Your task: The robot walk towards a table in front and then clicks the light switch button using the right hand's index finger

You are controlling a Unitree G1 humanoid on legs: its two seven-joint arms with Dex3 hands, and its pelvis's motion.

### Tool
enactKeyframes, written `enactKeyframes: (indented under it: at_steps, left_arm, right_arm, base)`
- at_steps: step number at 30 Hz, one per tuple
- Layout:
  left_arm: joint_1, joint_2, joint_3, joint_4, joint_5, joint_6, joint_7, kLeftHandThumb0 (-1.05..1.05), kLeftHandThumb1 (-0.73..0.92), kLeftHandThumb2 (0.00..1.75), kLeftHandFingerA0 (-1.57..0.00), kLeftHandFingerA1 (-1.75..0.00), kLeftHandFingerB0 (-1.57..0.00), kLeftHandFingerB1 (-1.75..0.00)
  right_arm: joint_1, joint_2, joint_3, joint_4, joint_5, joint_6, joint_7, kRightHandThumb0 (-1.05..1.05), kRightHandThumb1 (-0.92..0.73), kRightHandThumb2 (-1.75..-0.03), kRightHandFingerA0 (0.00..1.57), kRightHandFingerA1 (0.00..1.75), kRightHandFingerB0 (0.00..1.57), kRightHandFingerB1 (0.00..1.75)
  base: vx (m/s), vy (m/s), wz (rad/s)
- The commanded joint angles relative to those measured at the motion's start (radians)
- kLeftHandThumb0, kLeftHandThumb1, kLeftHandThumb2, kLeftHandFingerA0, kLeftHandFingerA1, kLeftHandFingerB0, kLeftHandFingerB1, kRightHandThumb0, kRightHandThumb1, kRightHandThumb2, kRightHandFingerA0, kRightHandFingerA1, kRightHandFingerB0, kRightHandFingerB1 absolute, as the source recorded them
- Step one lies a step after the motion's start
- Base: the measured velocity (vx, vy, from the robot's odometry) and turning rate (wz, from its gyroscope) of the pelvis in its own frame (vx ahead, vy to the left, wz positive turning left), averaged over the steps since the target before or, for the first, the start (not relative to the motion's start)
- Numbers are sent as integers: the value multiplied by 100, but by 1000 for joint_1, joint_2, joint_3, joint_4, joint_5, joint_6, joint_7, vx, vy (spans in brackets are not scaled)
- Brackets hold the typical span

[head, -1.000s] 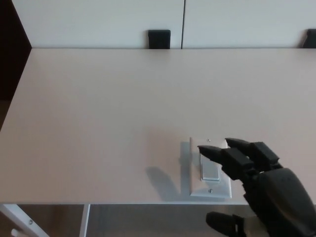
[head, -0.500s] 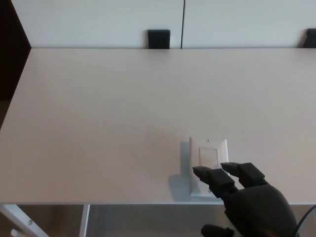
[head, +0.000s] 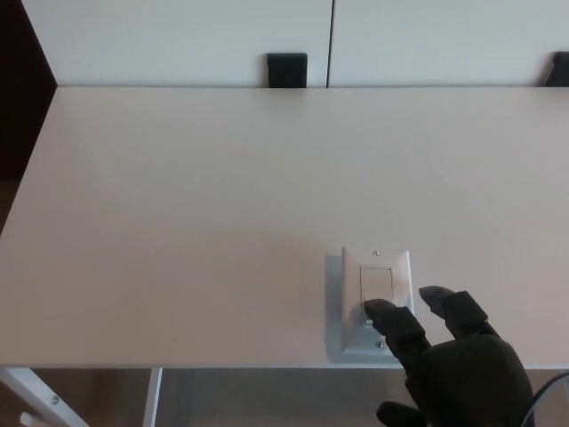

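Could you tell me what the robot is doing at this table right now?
The robot's right hand reaches in over the near edge of a pale table towards a white light switch lying flat on it. One fingertip sits over the lower end of the switch's rocker; whether it is pressing cannot be told. The left hand is out of view.

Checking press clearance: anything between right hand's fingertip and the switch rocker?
Nothing. In the head view the right hand fingertip overlaps the switch rocker's lower end.

Right hand (head: 453, 360), fingers (head: 391, 322) spread forward
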Motion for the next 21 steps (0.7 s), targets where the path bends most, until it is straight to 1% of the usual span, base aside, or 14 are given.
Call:
enactKeyframes:
  at_steps: [1, 3, 4, 5, 6, 7, 8, 9, 13, 16, 17, 18, 20, 21]
  left_arm:
    - [-2, 28, 0, 0, 23, 12, 11, -80, 48, 89, -34, -124, -37, -83]
    - [-4, 31, -1, 0, 22, 11, 7, -81, 49, 88, -34, -123, -37, -83]
    - [-7, 34, 0, 5, 23, 9, 7, -81, 49, 88, -34, -123, -37, -83]
    - [-9, 35, -1, 11, 25, 4, 7, -81, 50, 87, -35, -122, -38, -83]
    - [-17, 34, 0, 26, 22, -3, 4, -84, 50, 87, -35, -123, -37, -83]
    - [-20, 34, 1, 33, 21, -5, 3, -84, 50, 87, -35, -123, -37, -83]
    - [-18, 33, 1, 32, 21, -10, 4, -84, 51, 86, -35, -122, -37, -83]
    - [-21, 33, 2, 37, 18, -13, 1, -84, 50, 86, -36, -123, -38, -84]
    - [-17, 36, -1, 21, 24, 0, 5, -83, 49, 87, -37, -122, -39, -83]
    - [-10, 39, -4, 12, 29, 4, 4, -82, 51, 87, -35, -120, -38, -81]
    - [-10, 38, -3, 9, 27, 7, 4, -81, 50, 86, -34, -119, -37, -82]
    - [-12, 36, -2, 10, 25, 8, 5, -81, 49, 87, -36, -121, -38, -82]
    - [-15, 35, -2, 9, 28, 5, 10, -82, 49, 88, -36, -121, -38, -83]
    - [-14, 35, -2, 6, 30, 6, 10, -82, 50, 88, -37, -121, -38, -82]
  right_arm:
    - [-2, -16, 18, -20, -110, 78, -57, -86, -62, -98, 2, 43, 11, 42]
    - [-3, -15, 25, -22, -123, 89, -64, -85, -61, -96, 3, 50, 12, 46]
    - [-6, -13, 30, -21, -128, 93, -68, -85, -61, -96, 3, 50, 12, 46]
    - [-6, -14, 33, -23, -133, 98, -67, -82, -76, -63, 3, 54, 16, 34]
    - [-4, -13, 36, -27, -132, 100, -66, -82, -76, -63, 3, 54, 16, 35]
    - [-4, -13, 38, -28, -131, 102, -66, -82, -76, -63, 3, 54, 16, 35]
    - [-2, -12, 41, -28, -127, 105, -59, -84, -60, -97, 2, 48, 9, 46]
    - [-3, -12, 44, -21, -127, 109, -61, -83, -59, -94, 4, 51, 10, 46]
    - [-6, -16, 50, 2, -115, 114, -54, -86, -61, -96, 2, 42, 11, 43]
    - [-4, -18, 55, 14, -108, 117, -47, -84, -60, -96, 2, 40, 11, 41]
    - [-8, -19, 56, 23, -104, 117, -52, -82, -72, -62, 1, 51, 19, 33]
    - [-12, -18, 59, 34, -103, 119, -56, -87, -61, -97, 2, 42, 12, 44]
    - [-19, -14, 63, 50, -100, 124, -53, -86, -61, -97, 2, 42, 12, 44]
    - [-20, -14, 65, 55, -98, 125, -55, -82, -74, -63, 2, 49, 18, 33]
  base:
    - [0, 0, 0]
    - [0, 0, 0]
    - [0, 0, 0]
    - [0, 0, 0]
    - [0, 0, 0]
    - [0, 0, 0]
    - [0, 0, 0]
    - [0, 0, 0]
    - [0, 0, 0]
    - [0, 0, 0]
    - [0, 0, 0]
    - [0, 0, 0]
    - [0, 0, 0]
    - [0, 0, 0]
